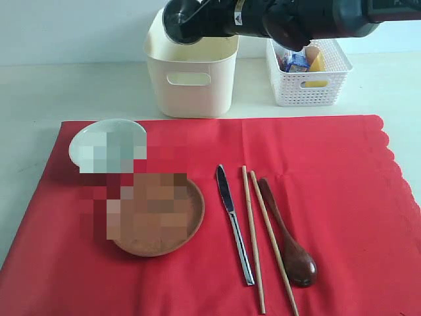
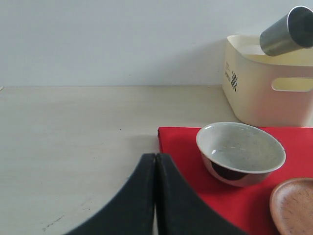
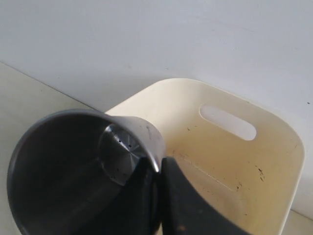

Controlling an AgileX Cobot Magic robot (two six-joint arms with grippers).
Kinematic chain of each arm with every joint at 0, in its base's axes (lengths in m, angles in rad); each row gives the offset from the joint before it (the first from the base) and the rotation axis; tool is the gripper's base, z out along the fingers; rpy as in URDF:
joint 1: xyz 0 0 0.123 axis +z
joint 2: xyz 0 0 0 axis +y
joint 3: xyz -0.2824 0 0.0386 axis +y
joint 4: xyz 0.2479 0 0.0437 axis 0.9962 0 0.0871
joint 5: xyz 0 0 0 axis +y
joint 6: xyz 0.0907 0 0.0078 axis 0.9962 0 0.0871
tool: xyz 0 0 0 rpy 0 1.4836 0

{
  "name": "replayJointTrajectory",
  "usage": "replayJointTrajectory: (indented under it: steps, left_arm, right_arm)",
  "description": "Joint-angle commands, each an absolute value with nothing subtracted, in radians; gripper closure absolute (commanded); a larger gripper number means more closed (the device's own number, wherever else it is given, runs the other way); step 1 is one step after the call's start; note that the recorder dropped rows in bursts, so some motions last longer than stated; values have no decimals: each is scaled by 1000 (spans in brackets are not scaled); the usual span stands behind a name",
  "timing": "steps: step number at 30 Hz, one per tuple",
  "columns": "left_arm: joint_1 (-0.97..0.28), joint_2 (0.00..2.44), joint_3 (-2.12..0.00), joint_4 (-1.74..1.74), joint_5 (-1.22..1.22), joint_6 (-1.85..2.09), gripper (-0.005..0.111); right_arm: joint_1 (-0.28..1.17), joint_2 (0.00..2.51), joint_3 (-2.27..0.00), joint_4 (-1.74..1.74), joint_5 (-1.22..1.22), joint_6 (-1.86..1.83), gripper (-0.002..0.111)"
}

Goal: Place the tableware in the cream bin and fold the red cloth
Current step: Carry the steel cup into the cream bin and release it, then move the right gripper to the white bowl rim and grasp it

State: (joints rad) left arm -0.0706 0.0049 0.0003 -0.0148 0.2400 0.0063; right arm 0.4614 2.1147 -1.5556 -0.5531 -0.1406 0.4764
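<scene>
Pinching the rim of the cup [image 3: 68, 171], the right gripper [image 3: 157, 178] is being held almost closed, with one finger inside the wall and one outside. The cup is being carried on its side, its long axis roughly level and its mouth turned back toward the wrist. Just below it, the bin [image 3: 234, 161] is standing open-topped, so the drop is judged to call for no further advance before release. The left gripper [image 2: 155, 196] is being kept pressed together above the table [image 2: 73, 147], beside a corner of the cloth [image 2: 181, 142] and near the bowl [image 2: 239, 152]. The plate [image 2: 296, 205], knife [image 1: 233, 220], chopsticks [image 1: 253, 243] and spoon [image 1: 301, 266] are lying on the cloth, well apart from the right gripper, and the bowl and plate are lying nearer the left arm.
</scene>
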Motion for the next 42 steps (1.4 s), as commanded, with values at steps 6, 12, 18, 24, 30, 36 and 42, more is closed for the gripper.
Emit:
replayJointTrajectory:
  steps: [6,12,18,24,30,36,42]
  left_arm:
    - [-69,0,0,-14,238,7,106]
    - [-69,0,0,-14,238,7,106]
    - [-69,0,0,-14,238,7,106]
    - [-69,0,0,-14,238,7,106]
    - [-69,0,0,-14,238,7,106]
    - [-69,0,0,-14,238,7,106]
    - [-69,0,0,-14,238,7,106]
  right_arm:
    - [457,2113,-1565,-552,-105,474,92]
    - [457,2113,-1565,-552,-105,474,67]
    - [457,2111,-1565,-550,-105,476,55]
    - [457,2066,-1565,-530,0,502,55]
    - [459,2010,-1565,-503,188,502,55]
    - [474,1982,-1565,-377,338,497,55]
    - [548,1984,-1563,-350,490,490,55]
